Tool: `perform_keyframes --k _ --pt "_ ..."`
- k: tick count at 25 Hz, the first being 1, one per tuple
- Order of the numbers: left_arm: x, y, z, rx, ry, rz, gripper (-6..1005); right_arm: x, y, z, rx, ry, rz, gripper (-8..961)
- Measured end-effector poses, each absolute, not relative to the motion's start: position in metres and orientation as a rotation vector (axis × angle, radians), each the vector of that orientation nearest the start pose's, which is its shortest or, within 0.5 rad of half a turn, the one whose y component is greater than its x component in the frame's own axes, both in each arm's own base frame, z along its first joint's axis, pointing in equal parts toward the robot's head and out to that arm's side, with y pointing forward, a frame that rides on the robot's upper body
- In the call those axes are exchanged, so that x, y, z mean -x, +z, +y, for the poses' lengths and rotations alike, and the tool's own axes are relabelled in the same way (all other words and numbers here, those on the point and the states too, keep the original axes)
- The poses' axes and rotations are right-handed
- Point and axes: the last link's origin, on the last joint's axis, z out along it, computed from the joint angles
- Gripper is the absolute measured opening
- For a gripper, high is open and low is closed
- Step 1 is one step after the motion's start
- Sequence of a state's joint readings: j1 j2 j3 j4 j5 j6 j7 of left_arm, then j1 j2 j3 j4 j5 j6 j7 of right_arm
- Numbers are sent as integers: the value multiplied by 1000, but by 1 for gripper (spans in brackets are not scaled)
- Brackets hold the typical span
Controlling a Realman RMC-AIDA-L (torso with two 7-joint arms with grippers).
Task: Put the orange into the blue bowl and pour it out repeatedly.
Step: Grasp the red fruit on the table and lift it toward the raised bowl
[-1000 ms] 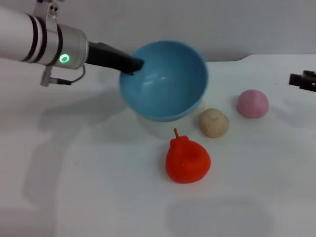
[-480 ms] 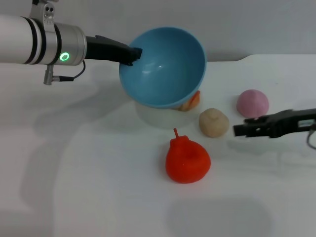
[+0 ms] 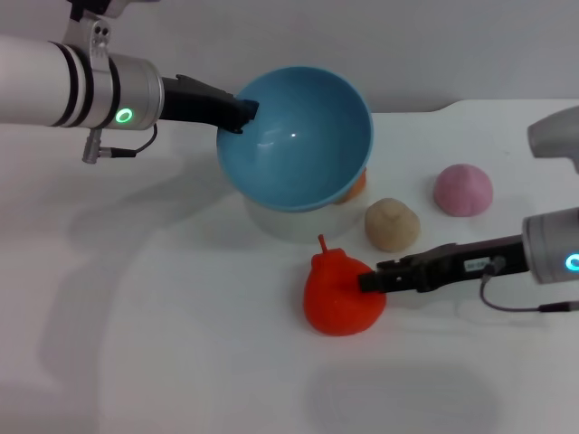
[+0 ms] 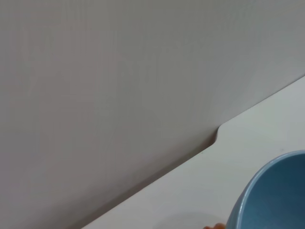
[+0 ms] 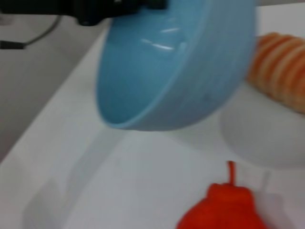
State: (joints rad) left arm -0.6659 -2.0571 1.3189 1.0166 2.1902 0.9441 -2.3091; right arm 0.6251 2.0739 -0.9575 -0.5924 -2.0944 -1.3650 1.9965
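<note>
Head view: left gripper (image 3: pixel 242 112) grips the empty blue bowl's (image 3: pixel 298 136) rim, tilted aloft. Right gripper (image 3: pixel 371 281) touches the orange (image 3: pixel 339 294) on the table (image 3: pixel 181 344); jaws' opening unclear. Loading not yet done.

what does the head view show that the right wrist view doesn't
Only the head view shows the right gripper reaching the orange, the beige ball, the pink ball and the left arm's silver body. Only the right wrist view clearly shows the striped loaf behind the bowl. Both show the blue bowl, tilted and held off the table at its rim by the left gripper, and the orange on the white table.
</note>
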Motion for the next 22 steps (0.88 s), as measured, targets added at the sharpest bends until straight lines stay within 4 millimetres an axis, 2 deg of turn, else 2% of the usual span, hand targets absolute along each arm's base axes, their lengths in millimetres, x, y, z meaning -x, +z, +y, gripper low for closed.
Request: perform_keyframes --k 6,12,15,22 --pt "171 -14 427 2444 -188 -811 -1 -251 -56 345 2682 431 1383 497" --pt "171 -13 428 2434 -192 -807 0 -253 -64 343 2687 363 1418 493" --pt "172 -12 428 2430 -192 -808 0 -254 -65 342 2673 339 1466 491" --pt "175 -11 428 2422 -188 -805 -1 -257 -60 344 2641 351 1455 485"
